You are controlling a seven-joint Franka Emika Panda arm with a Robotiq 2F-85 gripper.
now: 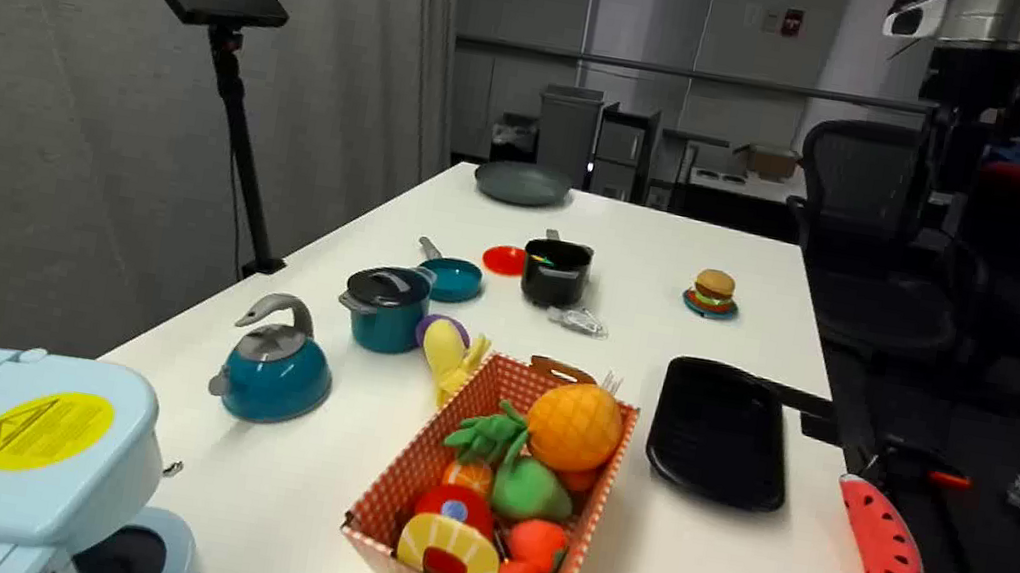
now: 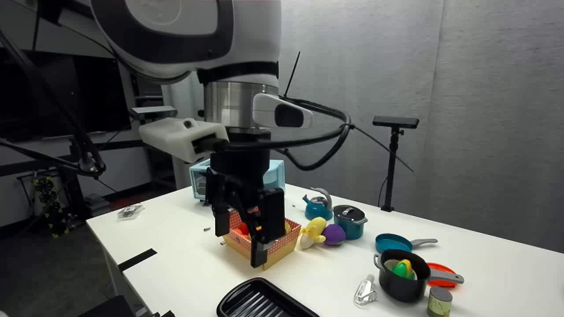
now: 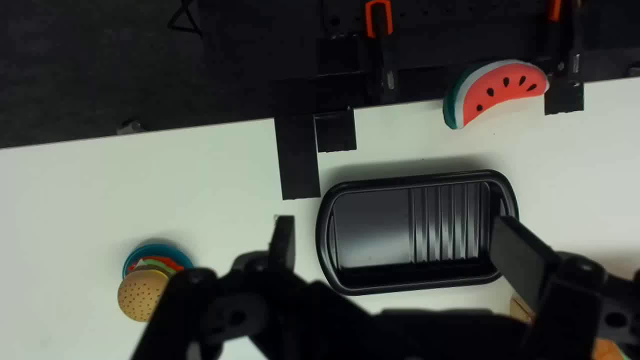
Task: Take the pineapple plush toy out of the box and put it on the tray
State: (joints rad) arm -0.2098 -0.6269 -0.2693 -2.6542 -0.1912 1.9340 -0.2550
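Ideally, the jaws, wide apart and empty, should cross to above the gingham box [image 1: 466, 411], then drop squarely around the rounded body of the pineapple plush toy [image 1: 577, 428] lying inside, leaving its leafy tuft [image 1: 488, 433] unpinched.

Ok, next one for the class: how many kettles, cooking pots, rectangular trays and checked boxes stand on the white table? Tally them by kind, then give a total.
Kettles: 1, teal kettle
Cooking pots: 2, lidded teal pot and black pot
Rectangular trays: 1, black tray
Checked boxes: 1, red-and-white box
Total: 5
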